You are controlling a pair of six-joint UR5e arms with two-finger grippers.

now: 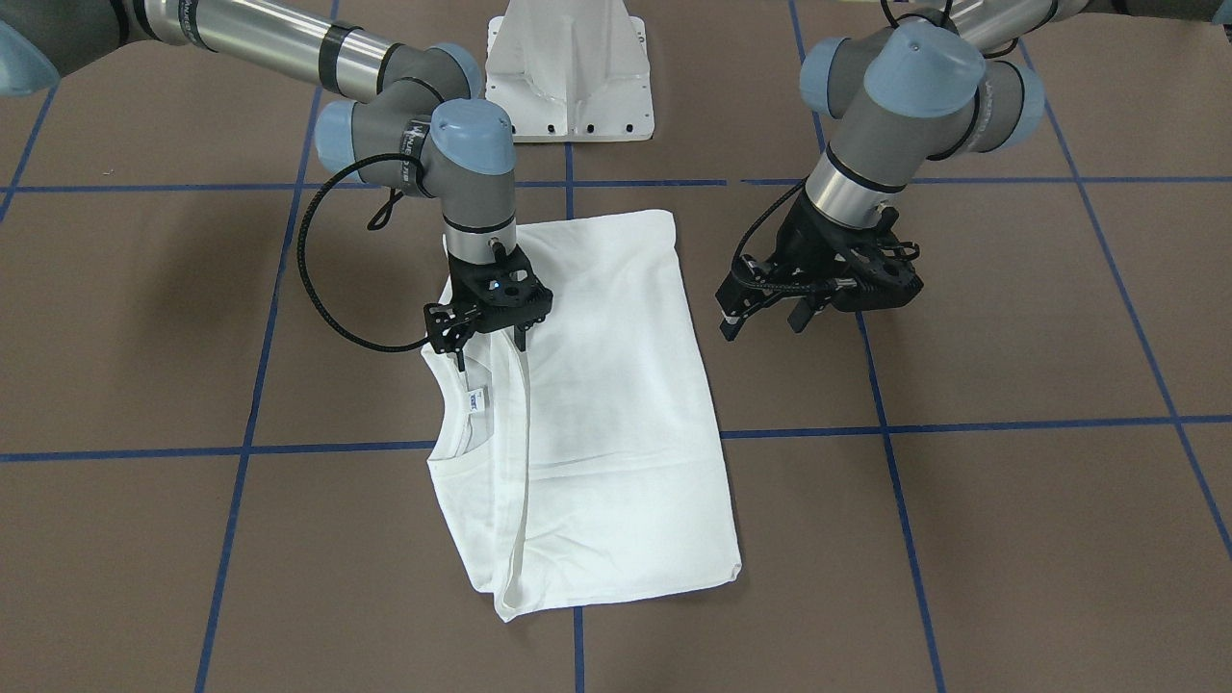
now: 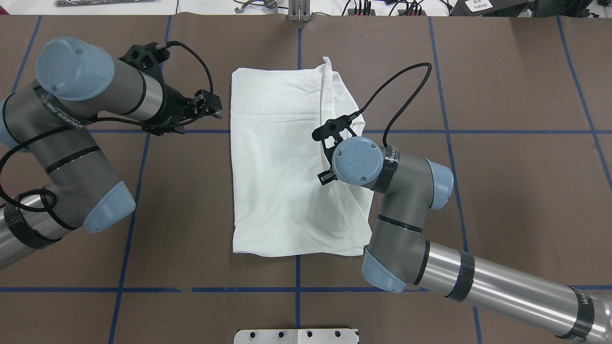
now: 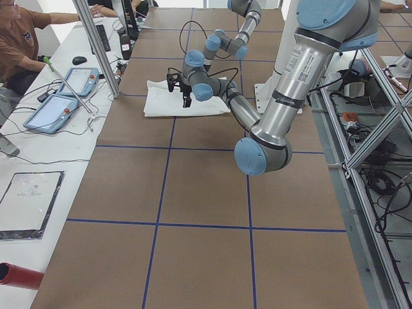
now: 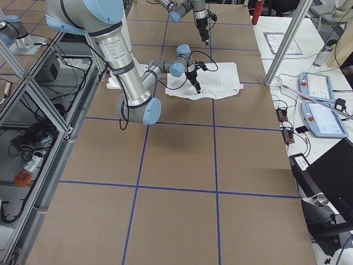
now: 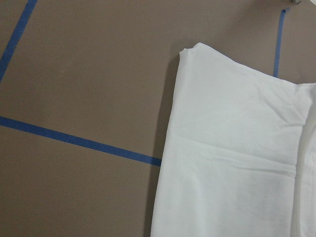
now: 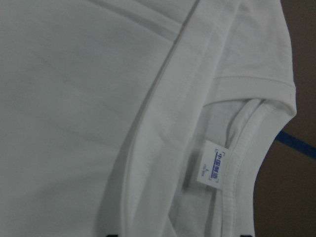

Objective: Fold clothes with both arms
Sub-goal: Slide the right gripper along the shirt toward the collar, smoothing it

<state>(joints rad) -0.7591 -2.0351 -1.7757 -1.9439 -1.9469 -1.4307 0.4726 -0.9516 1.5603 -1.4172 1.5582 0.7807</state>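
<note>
Brown table [image 1: 1011,539], blue grid lines. White T-shirt [image 1: 616,414] lies folded at frame centre, collar on its left edge. My right gripper [image 1: 491,348]: jaws spread, gripping nothing, tips down over that edge. My left gripper [image 1: 764,322]: spread, empty, right of the shirt. Neck label [image 1: 475,401] sits just below the right gripper.

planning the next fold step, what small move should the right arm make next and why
Probably sweep the right gripper to frame left, drawing the T-shirt's loose flap over the collar: its jaws stand open just over that edge, while the left gripper hangs open off the cloth.
</note>
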